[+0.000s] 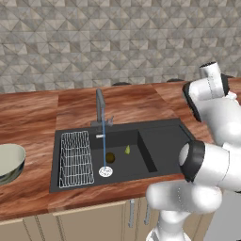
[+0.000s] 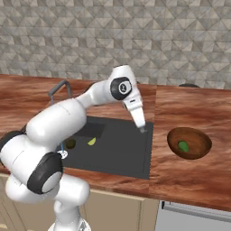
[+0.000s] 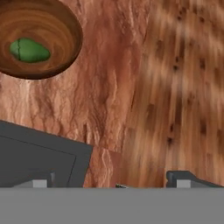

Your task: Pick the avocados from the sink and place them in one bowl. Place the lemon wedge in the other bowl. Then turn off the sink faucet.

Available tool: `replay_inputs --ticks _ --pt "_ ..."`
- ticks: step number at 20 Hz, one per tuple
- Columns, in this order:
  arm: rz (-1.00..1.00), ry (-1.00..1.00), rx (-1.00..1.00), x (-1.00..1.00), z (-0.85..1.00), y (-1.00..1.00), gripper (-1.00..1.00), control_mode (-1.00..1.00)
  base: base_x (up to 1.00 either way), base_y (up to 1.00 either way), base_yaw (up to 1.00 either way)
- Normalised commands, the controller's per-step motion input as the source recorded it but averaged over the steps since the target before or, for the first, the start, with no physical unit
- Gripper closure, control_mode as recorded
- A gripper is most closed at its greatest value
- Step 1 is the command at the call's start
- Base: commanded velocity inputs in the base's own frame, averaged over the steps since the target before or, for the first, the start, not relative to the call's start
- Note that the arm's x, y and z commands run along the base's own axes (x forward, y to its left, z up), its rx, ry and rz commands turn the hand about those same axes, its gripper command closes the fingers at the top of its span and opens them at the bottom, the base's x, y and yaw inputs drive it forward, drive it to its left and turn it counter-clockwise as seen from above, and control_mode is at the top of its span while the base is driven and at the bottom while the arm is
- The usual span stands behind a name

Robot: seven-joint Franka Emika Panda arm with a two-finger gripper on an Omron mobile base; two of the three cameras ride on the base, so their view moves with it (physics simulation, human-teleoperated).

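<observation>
So the bright green roundish avocado (image 2: 183, 145) sits in the shallow dark brown wooden bowl (image 2: 200, 139), which stands on the reddish wood counter (image 2: 189, 108) to the right of the dark grey matte double sink (image 1: 164, 136). From the hand view that same avocado (image 3: 29, 50) lies a bit off-centre in the bowl (image 3: 65, 26).

The dark olive-brown avocado (image 1: 110, 156) is down in the basin, with the tiny yellow-green lemon wedge (image 1: 127, 149) just beside it. A thin blue stream runs from the tall slim grey faucet (image 1: 100, 107) to the round silver drain (image 1: 106, 171). White wire rack (image 1: 75, 157) on the left, and the larger pale grey-green glossy bowl (image 1: 12, 160) on the counter beyond that.

The two-finger gripper (image 2: 142, 130) hangs over the sink's right edge, fingers spread apart, nothing in them.
</observation>
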Motion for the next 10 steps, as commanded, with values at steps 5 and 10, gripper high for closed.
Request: replay_inputs --ticks 5,10 --pt "0.25 0.2 0.11 -0.37 -0.03 0.8 -1.0 -1.0 0.0 0.0 0.0" --pt "0.39 0.14 0.41 -0.02 0.0 0.44 -1.0 -1.0 0.0 0.0 0.0"
